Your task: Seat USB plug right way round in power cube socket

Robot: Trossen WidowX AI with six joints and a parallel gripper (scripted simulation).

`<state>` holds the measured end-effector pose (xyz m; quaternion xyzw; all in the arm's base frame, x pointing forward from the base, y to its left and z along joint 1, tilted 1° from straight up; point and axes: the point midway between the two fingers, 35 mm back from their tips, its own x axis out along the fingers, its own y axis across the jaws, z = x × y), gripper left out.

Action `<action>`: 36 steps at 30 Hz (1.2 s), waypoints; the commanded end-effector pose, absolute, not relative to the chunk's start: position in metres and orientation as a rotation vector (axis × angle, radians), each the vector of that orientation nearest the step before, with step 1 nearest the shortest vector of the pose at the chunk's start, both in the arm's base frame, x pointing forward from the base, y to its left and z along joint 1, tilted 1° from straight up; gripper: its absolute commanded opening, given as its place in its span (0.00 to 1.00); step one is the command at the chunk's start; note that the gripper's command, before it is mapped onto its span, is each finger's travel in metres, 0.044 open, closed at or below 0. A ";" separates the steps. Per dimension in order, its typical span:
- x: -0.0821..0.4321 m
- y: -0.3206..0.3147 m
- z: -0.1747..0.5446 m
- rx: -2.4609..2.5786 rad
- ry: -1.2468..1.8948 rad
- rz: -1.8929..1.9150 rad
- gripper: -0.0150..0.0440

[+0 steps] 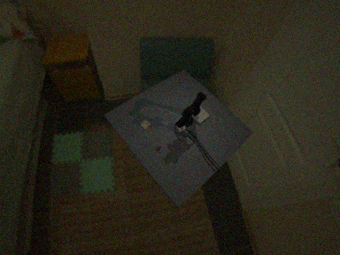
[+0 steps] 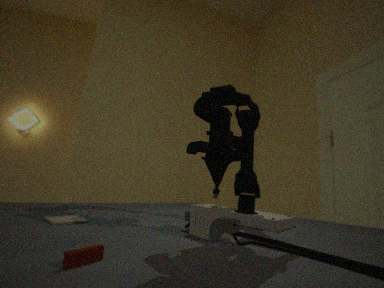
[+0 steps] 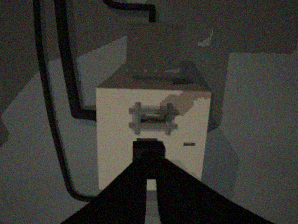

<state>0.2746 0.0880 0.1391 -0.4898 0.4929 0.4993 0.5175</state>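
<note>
The power cube (image 2: 200, 222) (image 3: 115, 107) stands pale and upright, with cables beside it. On its top, a grey raised guide (image 3: 172, 128) surrounds the dark socket opening (image 3: 150, 119), which shows no plug in it. My gripper (image 2: 216, 191) (image 3: 150, 168) points straight down and is shut on the USB plug (image 2: 216, 196). The plug's small light tip shows below the fingertips, a little above the cube's top, with a gap between them. In the wrist view the fingertips appear just below the socket guide. Most of the plug is hidden by the fingers, and its way round cannot be told.
Black cables (image 1: 204, 152) (image 2: 310, 256) (image 3: 65, 60) run from beside the cube across the table (image 1: 177, 190). A red block (image 1: 158, 149) (image 2: 83, 257) and a flat pale square (image 1: 145, 124) (image 2: 65, 219) lie apart from it. The arm's pale base plate (image 1: 202, 116) is close behind the cube.
</note>
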 end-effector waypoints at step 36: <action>0.276 0.089 0.136 -1.205 1.156 1.233 0.25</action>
